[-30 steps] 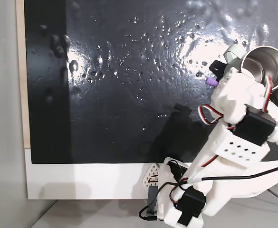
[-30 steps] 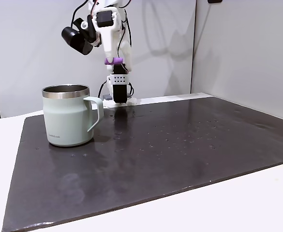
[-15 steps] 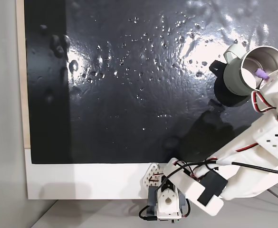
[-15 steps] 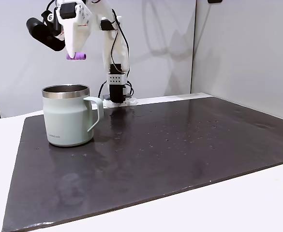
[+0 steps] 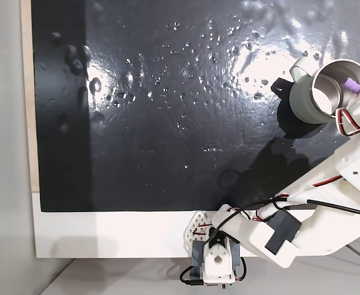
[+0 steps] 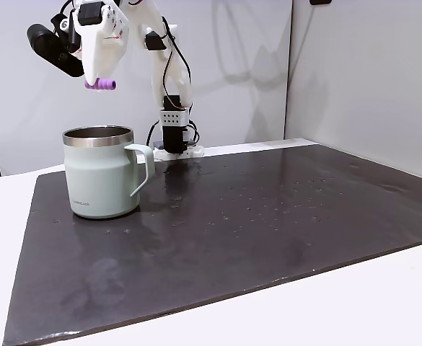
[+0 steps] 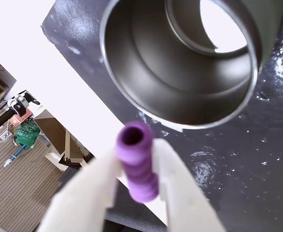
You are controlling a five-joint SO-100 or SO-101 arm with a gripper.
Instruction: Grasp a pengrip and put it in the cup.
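The cup (image 6: 99, 173) is a pale grey-green mug with a steel rim, standing on the black mat at the left of a fixed view; from above, the cup (image 5: 322, 92) sits at the far right. My gripper (image 6: 99, 81) hangs above the cup's rim, shut on the purple ribbed pengrip (image 6: 100, 84). Seen from above, the pengrip (image 5: 350, 85) lies over the cup's right rim, held by the gripper (image 5: 352, 87). In the wrist view the white fingers (image 7: 93, 188) clamp the pengrip (image 7: 137, 164), and the cup's steel inside (image 7: 146, 63) opens just beyond the gripper (image 7: 136, 151).
A glossy black mat (image 5: 167, 104) covers most of the white table (image 5: 106, 233). The arm's base (image 5: 213, 264) stands at the mat's near edge in the top view. A wooden strip (image 5: 26, 92) runs along the mat's left side. Grey walls (image 6: 355, 72) stand behind.
The gripper with the pengrip has shifted well left in the side view, right and up in the top view, from beside the cup to above it. The cup has not moved.
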